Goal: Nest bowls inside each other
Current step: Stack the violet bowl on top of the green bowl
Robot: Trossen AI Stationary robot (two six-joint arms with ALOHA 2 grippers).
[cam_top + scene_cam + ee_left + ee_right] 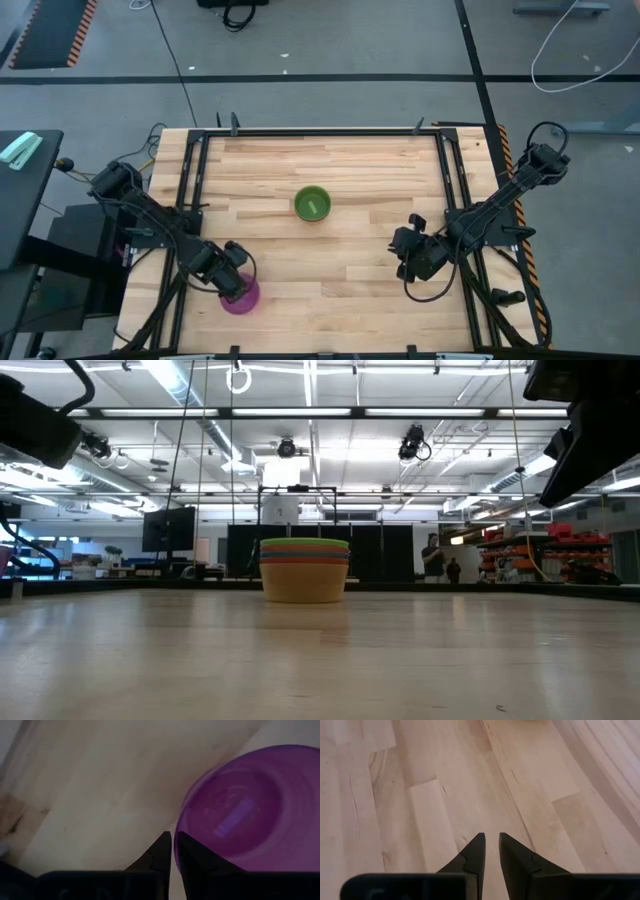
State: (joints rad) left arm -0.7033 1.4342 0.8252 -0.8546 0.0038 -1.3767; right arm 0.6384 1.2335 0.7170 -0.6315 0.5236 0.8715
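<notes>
A stack of nested bowls (312, 204) stands on its base in the middle of the table. The green one is innermost, and the low view shows the orange and yellow walls of the stack (304, 572) below it. A single purple bowl (243, 297) stands upright near the front left. My left gripper (232, 281) points straight down at this bowl's (250, 815) left rim, its fingers a narrow gap apart (173, 842), one over the inside, one outside. My right gripper (408, 258) hangs open over bare wood (490, 845) at the right. My left gripper's fingertips (184, 845) stand on either side of the purple bowl's rim (178, 822), coming from above. Whether they touch the rim I cannot tell. The bowl rests on the table.
Black rails (190, 200) frame the wooden table (340, 160) on the left, far and right sides. Bare wood lies between the stack and both grippers.
</notes>
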